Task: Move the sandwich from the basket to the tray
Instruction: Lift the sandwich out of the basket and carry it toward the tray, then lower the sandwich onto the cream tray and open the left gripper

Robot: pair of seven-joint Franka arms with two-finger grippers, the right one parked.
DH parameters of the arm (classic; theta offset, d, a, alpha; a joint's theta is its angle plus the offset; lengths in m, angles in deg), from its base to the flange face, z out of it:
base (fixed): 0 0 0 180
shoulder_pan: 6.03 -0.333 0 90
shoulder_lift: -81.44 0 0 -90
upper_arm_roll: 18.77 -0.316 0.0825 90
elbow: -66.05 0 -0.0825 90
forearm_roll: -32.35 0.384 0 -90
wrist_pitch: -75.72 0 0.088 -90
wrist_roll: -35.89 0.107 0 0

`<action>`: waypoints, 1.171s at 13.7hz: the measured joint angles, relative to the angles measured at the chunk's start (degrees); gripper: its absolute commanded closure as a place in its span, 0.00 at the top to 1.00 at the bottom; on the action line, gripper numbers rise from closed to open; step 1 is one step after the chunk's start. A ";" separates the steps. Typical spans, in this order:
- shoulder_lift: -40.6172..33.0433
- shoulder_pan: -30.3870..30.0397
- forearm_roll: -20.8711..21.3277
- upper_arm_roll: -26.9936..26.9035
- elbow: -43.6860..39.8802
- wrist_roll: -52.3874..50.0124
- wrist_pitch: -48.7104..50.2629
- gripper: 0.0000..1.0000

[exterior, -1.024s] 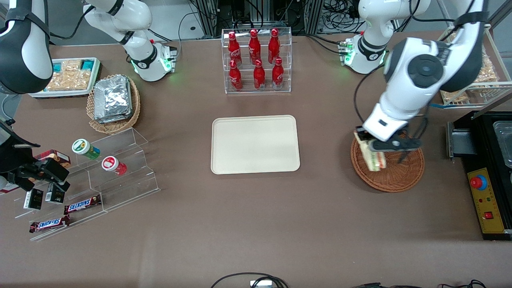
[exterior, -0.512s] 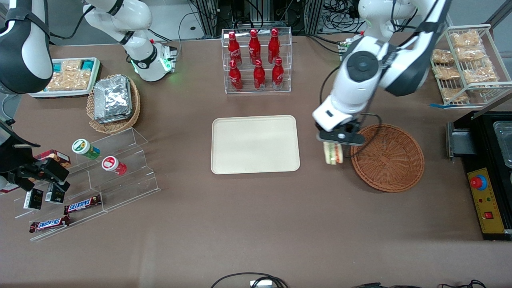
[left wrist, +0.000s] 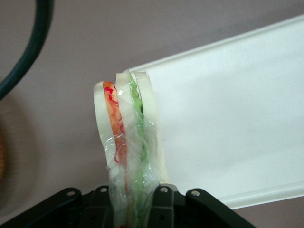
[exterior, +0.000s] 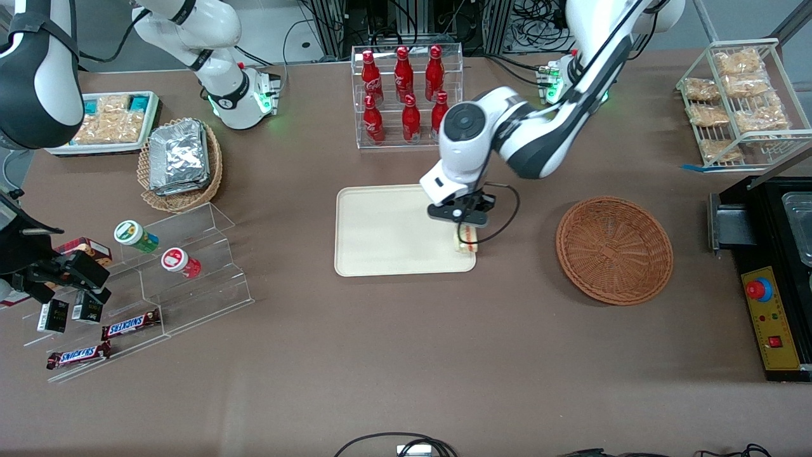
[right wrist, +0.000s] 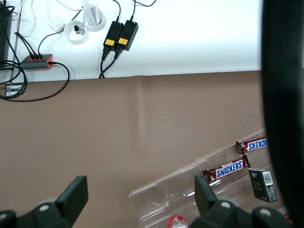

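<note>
Gripper [exterior: 466,226] sat over the tray [exterior: 380,228], at the edge nearest the basket [exterior: 614,249], fingers pinched on the sandwich [exterior: 465,239]. Sandwich hung below the fingers, above the tray's rim on that side; could not tell from front view whether it touched the tray yet. Basket was empty, well apart from tray, toward working arm's end of table.

Wrist view: sandwich [left wrist: 127,142] held by one end, the rest pointing away from the gripper [left wrist: 131,199], bread slices and orange + green filling layers seen edge-on. Tray [left wrist: 228,123] lay beneath, its edge running under the sandwich, so wedge was approx. over the rim, not the middle.

Handling, judged:
- light; grip load looked trivial.
- soft; bread compresses, wrap bunched and creased where the fingers squeezed. Hard pinch would likely crush slices or push filling out.
- clear wrap prob. slick, so could slide in the fingers if swung fast.
- best hold: across the flat bread faces, near the thick end, pads flat on bread, moderate force. Gripping loose wrap alone would be unreliable.

Step in hand, judged: carry nearly done; needs shift further onto tray, then lower + release. Risk: let go here, wedge may tip off the rim onto table.
</note>
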 measured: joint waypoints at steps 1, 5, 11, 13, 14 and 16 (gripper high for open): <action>1.89 0.76 0.31 -0.01 -0.16 -0.86 -0.88 0.00; 6.27 2.74 0.65 -0.02 -0.49 -2.45 -2.60 0.00; 9.37 3.68 2.27 -0.03 -0.53 -2.59 -2.98 0.04; 10.49 3.81 2.29 -0.04 -0.54 -2.61 -3.06 0.12; 10.97 3.81 2.30 -0.06 -0.55 -2.61 -3.12 0.20; 11.51 3.81 2.31 -0.07 -0.68 -2.66 -3.31 0.64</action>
